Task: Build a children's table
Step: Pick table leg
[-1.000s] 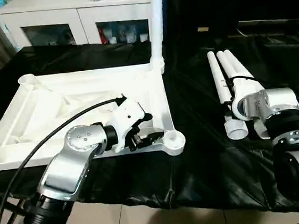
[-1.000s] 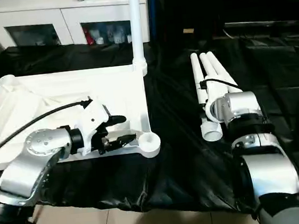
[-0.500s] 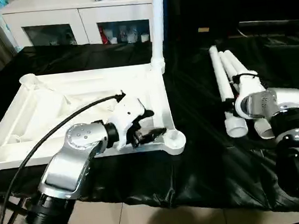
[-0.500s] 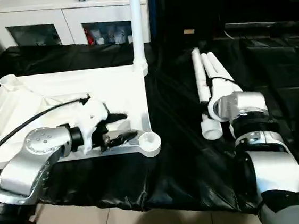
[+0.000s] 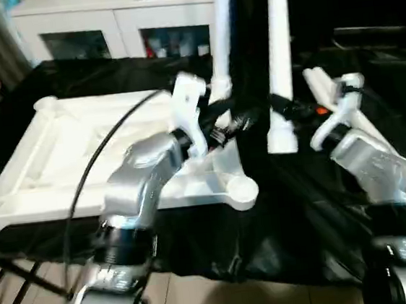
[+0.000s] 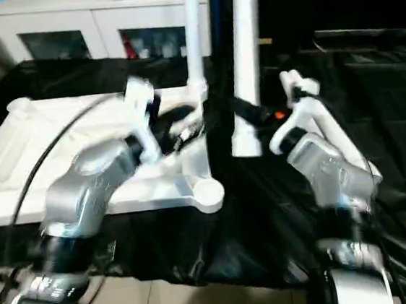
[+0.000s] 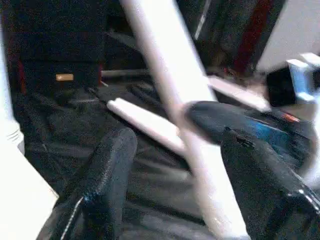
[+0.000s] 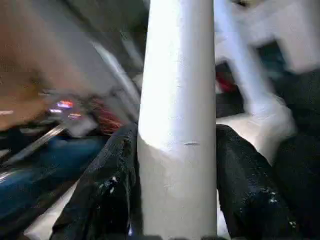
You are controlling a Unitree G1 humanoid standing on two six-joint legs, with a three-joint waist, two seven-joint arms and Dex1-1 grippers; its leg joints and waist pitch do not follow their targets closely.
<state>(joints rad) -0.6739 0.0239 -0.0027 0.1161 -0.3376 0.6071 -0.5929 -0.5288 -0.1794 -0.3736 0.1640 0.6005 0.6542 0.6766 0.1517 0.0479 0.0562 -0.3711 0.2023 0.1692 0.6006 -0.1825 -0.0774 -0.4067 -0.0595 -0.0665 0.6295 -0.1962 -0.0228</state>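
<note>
Held leg (image 5: 278, 57) upright between both end effectors.

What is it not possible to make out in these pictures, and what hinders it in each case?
1. Top ends of the mounted leg and of the held leg in the right hand: cut off by the upper edge, eye views.
2. Number of loose legs on the cloth: the right arm covers them, eye views.
3. Fingertips of the left hand: motion blur, eye views.
</note>
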